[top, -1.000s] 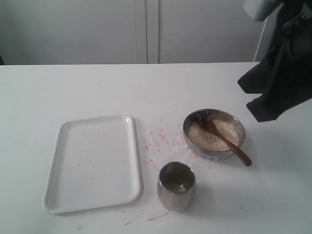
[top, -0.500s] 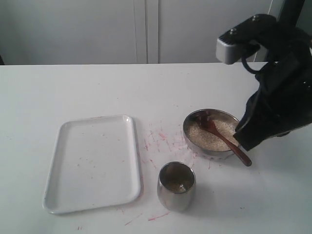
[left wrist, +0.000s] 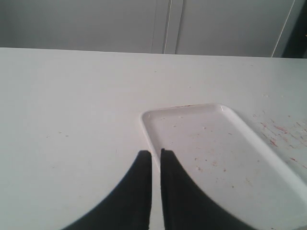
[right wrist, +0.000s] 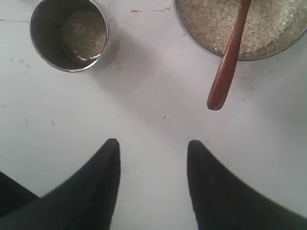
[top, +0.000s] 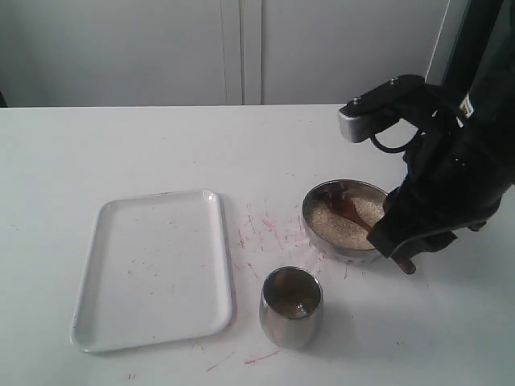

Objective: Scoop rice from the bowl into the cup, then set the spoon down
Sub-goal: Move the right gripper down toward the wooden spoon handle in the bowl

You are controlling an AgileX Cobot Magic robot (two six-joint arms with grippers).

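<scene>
While the right claw [right wrist: 152,142] gapes empty, the spoon [right wrist: 230,52] in the bowl [top: 338,251] points handle-first toward it.

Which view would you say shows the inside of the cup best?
The right wrist view: it looks straight down into the cup, showing rice at its bottom. The exterior view shows it at a slant; the left wrist view misses it.

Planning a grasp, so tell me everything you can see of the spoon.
The spoon is reddish-brown and glossy, with a round head and a slim straight handle. Its head lies on the rice in the bowl; the handle leans across the bowl's rim, its rounded end jutting out over the table. Nothing grips it: the right gripper hangs open just short of that end.
</scene>
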